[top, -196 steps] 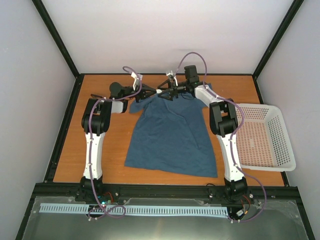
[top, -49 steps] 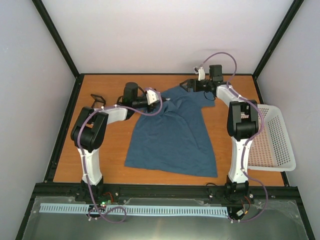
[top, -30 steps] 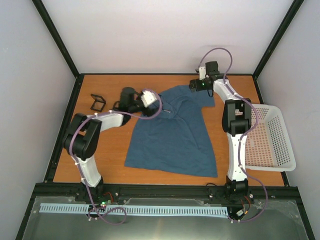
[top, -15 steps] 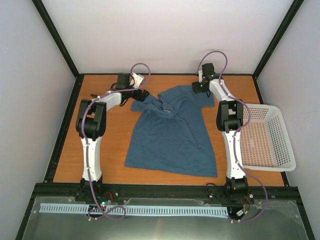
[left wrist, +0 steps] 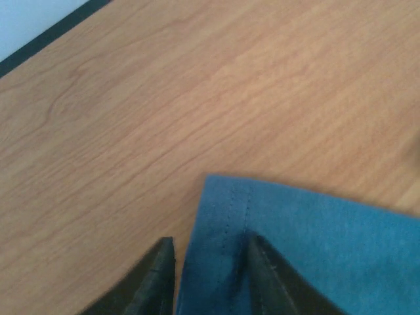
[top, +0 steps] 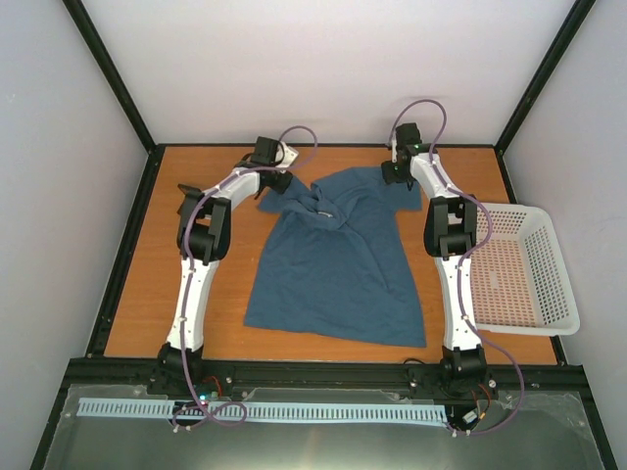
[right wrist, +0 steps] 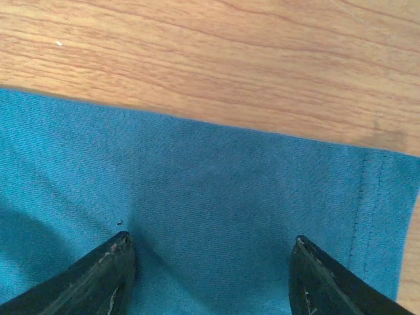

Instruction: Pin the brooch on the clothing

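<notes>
wooden table (top: 147,294) is covered across its middle by a dark teal t-shirt (top: 338,264), spread out with its rumpled collar toward the far edge. a white mesh basket (top: 563,294) is set at the table's right side, apart from the shirt. the right gripper (right wrist: 210,239) is held wide open over the sleeve on its side, with nothing gripped. the left gripper (left wrist: 210,239) is parted only narrowly, and the other sleeve's hemmed edge is seen between its fingers.
</notes>
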